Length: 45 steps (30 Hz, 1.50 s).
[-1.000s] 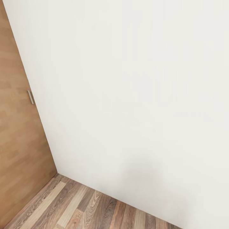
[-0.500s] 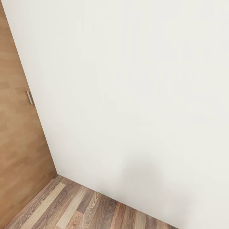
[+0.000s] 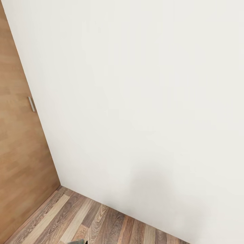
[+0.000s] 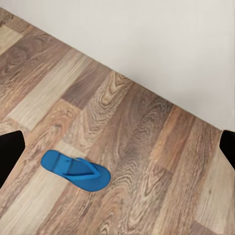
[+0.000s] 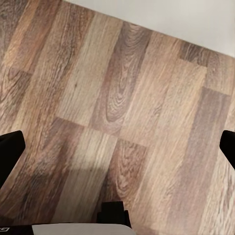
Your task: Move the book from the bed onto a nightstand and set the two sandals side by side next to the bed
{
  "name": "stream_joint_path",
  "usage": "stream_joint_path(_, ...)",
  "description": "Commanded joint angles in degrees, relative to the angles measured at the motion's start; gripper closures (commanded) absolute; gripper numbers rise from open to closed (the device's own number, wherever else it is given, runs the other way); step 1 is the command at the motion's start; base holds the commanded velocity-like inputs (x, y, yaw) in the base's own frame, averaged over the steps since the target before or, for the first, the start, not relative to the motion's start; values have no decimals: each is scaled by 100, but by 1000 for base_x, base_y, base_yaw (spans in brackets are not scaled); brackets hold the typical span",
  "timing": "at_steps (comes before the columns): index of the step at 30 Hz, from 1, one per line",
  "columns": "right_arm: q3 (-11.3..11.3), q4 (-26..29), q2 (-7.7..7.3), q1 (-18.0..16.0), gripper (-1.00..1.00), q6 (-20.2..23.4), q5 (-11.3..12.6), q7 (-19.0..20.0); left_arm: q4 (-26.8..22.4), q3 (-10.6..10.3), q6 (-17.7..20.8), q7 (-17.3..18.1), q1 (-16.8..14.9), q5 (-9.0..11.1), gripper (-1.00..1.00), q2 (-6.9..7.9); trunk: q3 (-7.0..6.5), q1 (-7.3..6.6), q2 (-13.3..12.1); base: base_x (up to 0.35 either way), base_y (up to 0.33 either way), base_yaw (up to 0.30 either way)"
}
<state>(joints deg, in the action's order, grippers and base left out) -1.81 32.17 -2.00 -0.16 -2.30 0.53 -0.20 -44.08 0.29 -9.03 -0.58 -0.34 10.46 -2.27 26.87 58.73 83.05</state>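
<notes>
Right now one blue sandal lies flat on the floor near the wall. Both grippers' jaws spread, empty. Risk: fingertips scrape planks, sandal skids off w/ a low grab.

Bright blue sandal, wood-grain floor

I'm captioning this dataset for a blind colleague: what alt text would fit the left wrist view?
A single bright blue flip-flop sandal lies flat on a wood-plank floor, with a white wall running along the floor's far edge. The dark tips of the left gripper's open fingers show at the picture's two side edges, well apart and holding nothing.
</notes>
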Motion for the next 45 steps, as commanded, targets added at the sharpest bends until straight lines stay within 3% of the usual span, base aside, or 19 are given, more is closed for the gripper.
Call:
stream_joint_path(1,-4,-1,0,-2,-100,-16,6,-1,-166,3,111,-9,-4,91,-100,-2,6,0,3,0,0,0)
stream_joint_path(2,-4,-1,0,-2,-100,-16,7,-1,-346,4,270,-13,-5,148,-100,-2,6,0,3,0,0,0)
stream_joint_path(4,-4,-1,-1,-2,-100,-16,8,1,-1176,8,1123,-72,-11,300,-100,10,6,0,3,0,0,0)
stream_joint_path(6,-4,-1,-1,-2,-100,-16,8,3,-1634,11,1558,-153,-17,342,-100,12,6,0,3,0,0,0)
stream_joint_path(8,-4,-1,-2,-2,-100,-16,9,7,-2477,13,2226,-415,-68,420,-100,13,6,0,3,0,0,0)
stream_joint_path(12,-4,-1,-2,-2,-100,-16,9,9,-3098,14,2605,-706,-213,581,-100,10,6,0,3,0,0,0)
stream_joint_path(16,-5,-1,-2,-2,-100,-16,9,10,-3319,15,2783,-965,-453,875,-100,7,6,0,3,0,0,0)
stream_joint_path(17,-5,-1,-2,-2,-100,-16,9,10,-3235,15,2844,-1130,-689,1118,-100,12,6,0,3,0,0,0)
stream_joint_path(20,-7,-1,-2,-2,-100,-16,9,11,-2863,18,2885,-1258,-1003,1420,-100,34,6,0,3,0,0,0)
stream_joint_path(25,-11,-1,-6,-2,-100,-16,9,23,-1934,75,2889,-1311,-1395,1738,-100,101,6,0,3,0,0,0)
stream_joint_path(30,-12,-1,-9,-2,-100,-10,9,38,-631,134,2822,-1308,-1800,1946,-100,150,6,0,3,0,0,0)
stream_joint_path(31,-12,4,-10,-2,-100,-8,9,46,237,152,2598,-1301,-2070,2037,-100,160,6,0,3,0,0,0)
stream_joint_path(37,-30,35,-33,-2,-100,5,7,83,861,167,2163,-1291,-2236,2106,-100,170,6,0,3,0,0,0)
stream_joint_path(42,-100,151,-89,3,-100,64,4,285,1159,228,2016,-1283,-2276,2132,-100,179,6,0,3,0,0,0)
stream_joint_path(44,-124,411,-248,5,-100,201,41,524,1261,303,1983,-1277,-2285,2140,-100,179,6,0,3,0,0,0)
stream_joint_path(45,-134,714,-434,6,-100,477,145,787,1316,374,1964,-1270,-2290,2142,-100,175,6,0,3,0,0,0)
